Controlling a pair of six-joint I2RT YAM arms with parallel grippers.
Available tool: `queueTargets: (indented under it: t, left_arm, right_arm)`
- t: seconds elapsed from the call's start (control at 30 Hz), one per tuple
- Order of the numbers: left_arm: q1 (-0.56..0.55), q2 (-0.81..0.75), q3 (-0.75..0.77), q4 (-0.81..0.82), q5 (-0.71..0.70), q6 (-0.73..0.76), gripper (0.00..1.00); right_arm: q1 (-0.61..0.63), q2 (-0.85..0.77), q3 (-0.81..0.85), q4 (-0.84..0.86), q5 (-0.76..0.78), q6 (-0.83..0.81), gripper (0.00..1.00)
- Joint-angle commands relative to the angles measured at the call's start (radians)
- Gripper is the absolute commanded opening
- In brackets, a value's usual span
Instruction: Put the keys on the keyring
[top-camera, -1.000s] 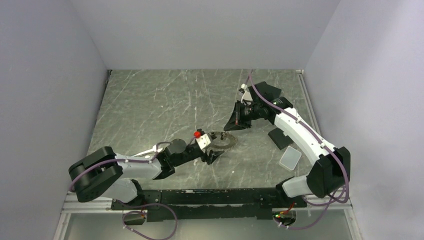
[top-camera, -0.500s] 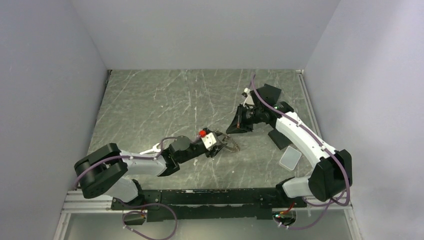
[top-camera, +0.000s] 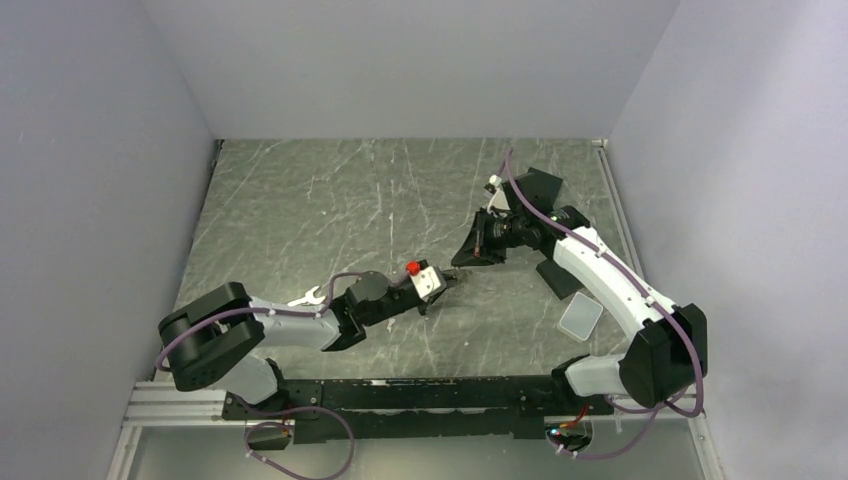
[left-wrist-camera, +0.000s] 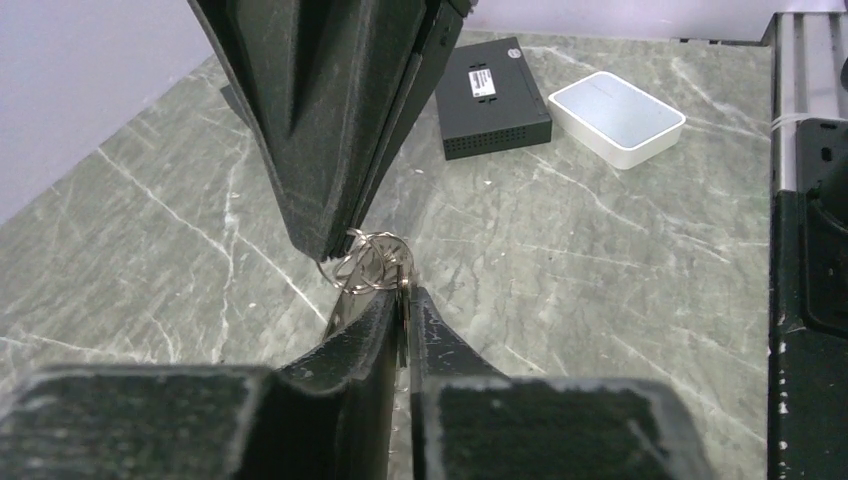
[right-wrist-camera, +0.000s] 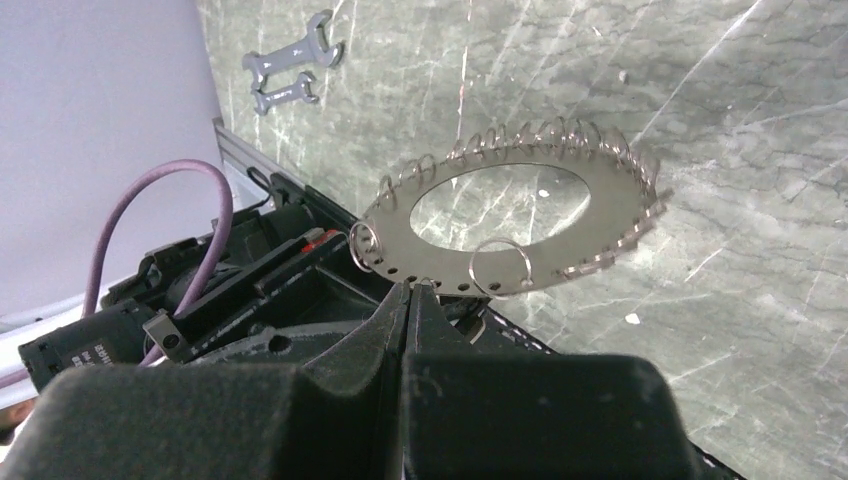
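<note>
Left gripper (left-wrist-camera: 403, 302) is clamping its jaws on the rim of the flat silver-grey metal keyring (right-wrist-camera: 618, 205), toothed with wire loops, and holding it lifted over the middle of the grey marbled table (top-camera: 300, 200). Right gripper (right-wrist-camera: 410, 296) is touching the ring's rim with jaws together; whether they are pinching a loop cannot be told. Black box (left-wrist-camera: 495, 95) and white box (left-wrist-camera: 617, 117) are lying side by side beyond

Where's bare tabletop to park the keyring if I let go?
Free: the back-left stretch of table beyond the left arm; also the near strip between that arm and the white box. Crowded: the middle, where the left pincer and right pincer meet at the keyring, and the right side by the black box.
</note>
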Motion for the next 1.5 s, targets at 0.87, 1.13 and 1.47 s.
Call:
queueTargets:
  t: [0.87, 1.13, 1.47]
  left_arm:
    - [-0.05, -0.029, 0.112, -0.368, -0.294, 0.202, 0.0]
    - [-0.052, -0.174, 0.111, -0.508, -0.173, 0.172, 0.45]
    - [-0.053, -0.487, 0.063, -0.685, 0.007, 0.143, 0.68]
  right_arm:
    - [-0.011, -0.013, 0.072, -0.038, -0.071, -0.027, 0.0]
    - [-0.013, 0.002, 0.073, -0.056, -0.048, -0.058, 0.0]
    - [-0.011, 0.007, 0.095, -0.085, -0.011, -0.16, 0.0]
